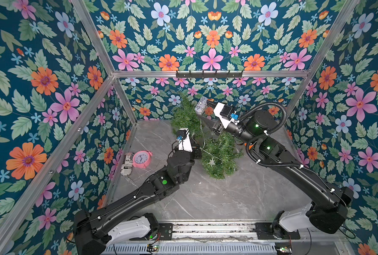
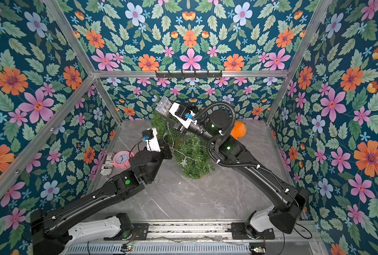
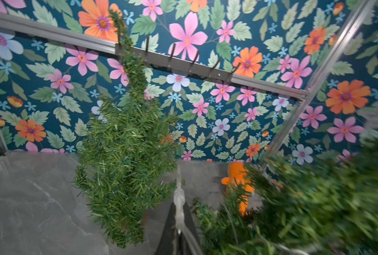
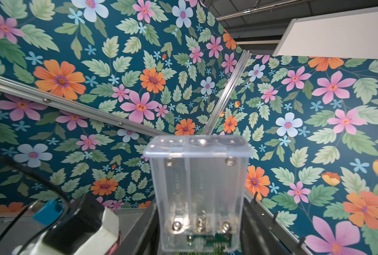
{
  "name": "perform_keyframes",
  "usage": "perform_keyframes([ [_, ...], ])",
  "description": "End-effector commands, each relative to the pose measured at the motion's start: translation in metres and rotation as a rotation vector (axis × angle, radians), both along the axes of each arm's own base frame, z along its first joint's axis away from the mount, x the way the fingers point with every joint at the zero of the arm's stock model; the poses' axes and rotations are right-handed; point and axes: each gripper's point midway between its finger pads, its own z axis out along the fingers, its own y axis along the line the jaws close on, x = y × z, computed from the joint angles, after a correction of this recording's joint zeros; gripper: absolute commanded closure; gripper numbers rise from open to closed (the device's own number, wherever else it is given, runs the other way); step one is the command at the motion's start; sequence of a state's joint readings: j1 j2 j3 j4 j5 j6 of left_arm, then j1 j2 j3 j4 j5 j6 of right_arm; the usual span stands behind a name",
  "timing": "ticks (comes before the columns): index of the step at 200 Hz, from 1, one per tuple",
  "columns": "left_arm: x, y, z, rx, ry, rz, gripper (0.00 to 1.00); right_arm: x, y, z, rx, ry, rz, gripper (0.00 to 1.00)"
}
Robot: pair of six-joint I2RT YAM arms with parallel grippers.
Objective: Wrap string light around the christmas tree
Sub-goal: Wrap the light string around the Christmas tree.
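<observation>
Overhead, in both top views, a bushy green christmas tree (image 1: 184, 114) (image 2: 158, 124) is seen at the rear, the thin white string light (image 1: 211, 162) trailing over greenery (image 1: 221, 154) beside it. In the left wrist view, the left gripper (image 3: 179, 220) is closed tight, seemingly on a strand of it. In the right wrist view, a clear plastic battery box (image 4: 196, 187) is clamped between the half-spread jaws of the right gripper (image 4: 199, 234).
</observation>
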State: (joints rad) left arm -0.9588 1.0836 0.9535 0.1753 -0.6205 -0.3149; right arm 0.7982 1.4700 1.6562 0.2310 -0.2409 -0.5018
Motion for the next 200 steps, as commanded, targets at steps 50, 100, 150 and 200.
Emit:
perform_keyframes([
  [50,0.024,-0.024,0.015,0.012,-0.009,-0.080,0.96,0.046,-0.018,0.012,-0.054,0.011,-0.289,1.00],
  [100,0.041,-0.031,0.015,0.033,-0.002,-0.086,0.94,0.073,-0.031,0.005,-0.135,0.110,-0.374,1.00],
  [150,0.055,-0.036,0.018,0.036,0.003,-0.096,0.92,0.096,-0.042,-0.009,-0.148,0.259,-0.353,1.00],
  [200,0.060,-0.048,0.012,0.062,0.015,-0.134,0.92,0.123,-0.055,-0.020,-0.112,0.366,-0.359,0.98],
])
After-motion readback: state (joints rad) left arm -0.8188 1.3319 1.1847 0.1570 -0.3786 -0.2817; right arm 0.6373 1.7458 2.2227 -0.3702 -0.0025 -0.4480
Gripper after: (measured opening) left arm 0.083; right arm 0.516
